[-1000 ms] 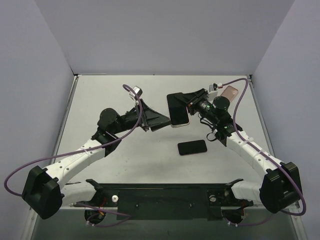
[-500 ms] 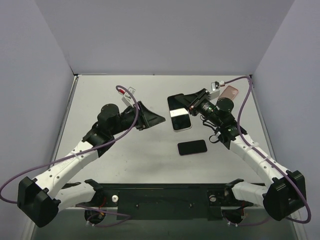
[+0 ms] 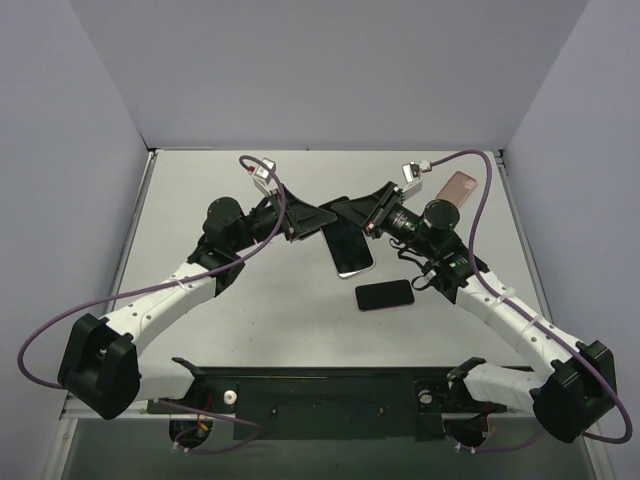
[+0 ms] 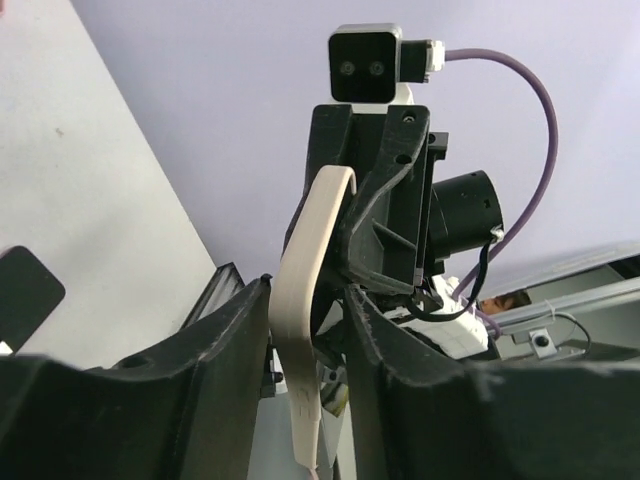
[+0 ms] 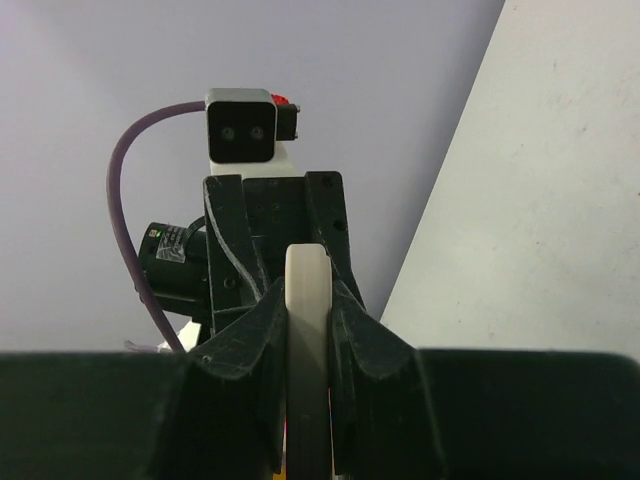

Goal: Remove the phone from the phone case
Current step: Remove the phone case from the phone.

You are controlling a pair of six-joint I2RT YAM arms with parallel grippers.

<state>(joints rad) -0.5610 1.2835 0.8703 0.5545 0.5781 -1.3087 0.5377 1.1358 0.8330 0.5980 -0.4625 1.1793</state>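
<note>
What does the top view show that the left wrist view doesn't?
Only the top view: the pink case by the far right edge, and the black screen of the phone held between the arms. Only the left wrist view: the phone's pale edge bowed between its tool fingers. Both: the right tool gripping the phone, the spare dark phone.

Bright, even light; soft shadows
</note>
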